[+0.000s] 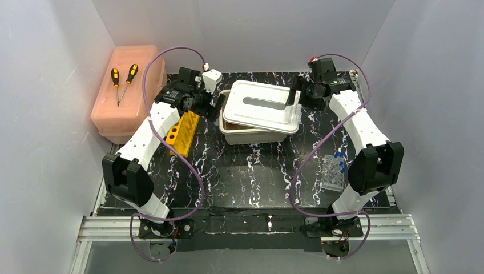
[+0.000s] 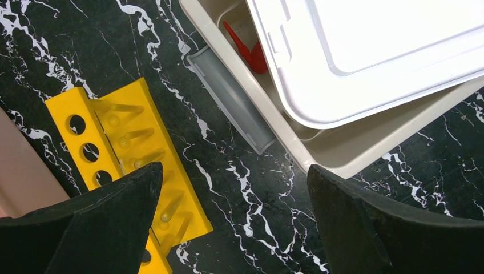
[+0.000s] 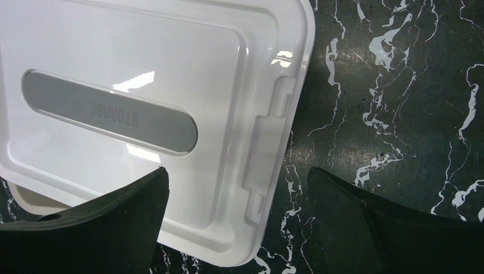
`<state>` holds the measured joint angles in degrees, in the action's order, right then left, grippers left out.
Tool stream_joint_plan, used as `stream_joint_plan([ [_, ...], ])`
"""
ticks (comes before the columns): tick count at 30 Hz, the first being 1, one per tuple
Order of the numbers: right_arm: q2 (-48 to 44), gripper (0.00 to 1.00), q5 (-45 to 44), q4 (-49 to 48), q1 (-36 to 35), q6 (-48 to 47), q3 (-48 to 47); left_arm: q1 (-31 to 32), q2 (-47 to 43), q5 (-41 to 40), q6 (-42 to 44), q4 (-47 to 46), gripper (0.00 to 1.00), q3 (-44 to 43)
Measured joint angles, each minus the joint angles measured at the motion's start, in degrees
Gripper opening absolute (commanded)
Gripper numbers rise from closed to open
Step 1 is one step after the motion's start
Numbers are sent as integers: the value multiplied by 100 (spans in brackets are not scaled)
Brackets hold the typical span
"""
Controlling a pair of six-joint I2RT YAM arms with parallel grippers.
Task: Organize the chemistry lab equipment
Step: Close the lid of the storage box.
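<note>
A yellow slotted tube rack (image 1: 184, 132) (image 2: 122, 165) lies on the black marbled mat, left of a white storage box (image 1: 251, 136) (image 2: 342, 157). The box's white lid (image 1: 263, 105) (image 3: 142, 114) rests skewed on top and leaves a gap at its left end. Through that gap a red cap (image 2: 251, 54) shows inside the box. My left gripper (image 1: 216, 105) (image 2: 234, 182) hangs open over bare mat between rack and box. My right gripper (image 1: 294, 94) (image 3: 237, 188) is open, with its jaws on either side of the lid's right edge. Clear tubes with blue caps (image 1: 334, 171) sit by the right arm.
A translucent pink box (image 1: 128, 94) stands at the back left with two screwdrivers (image 1: 124, 80) on it. A grey latch (image 2: 231, 100) hangs off the storage box's left side. White walls close in the mat on three sides.
</note>
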<state>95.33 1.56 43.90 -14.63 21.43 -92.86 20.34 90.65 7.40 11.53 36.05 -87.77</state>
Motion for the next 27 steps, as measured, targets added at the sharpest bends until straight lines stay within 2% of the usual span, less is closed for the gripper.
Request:
stream_joint_plan([
  [16, 435, 97, 227, -363, -72, -109, 155, -11, 2, 72, -466, 258, 98, -306],
  [27, 973, 98, 372, -341, -236, -680, -542, -26, 175, -229, -612, 236, 98, -306],
])
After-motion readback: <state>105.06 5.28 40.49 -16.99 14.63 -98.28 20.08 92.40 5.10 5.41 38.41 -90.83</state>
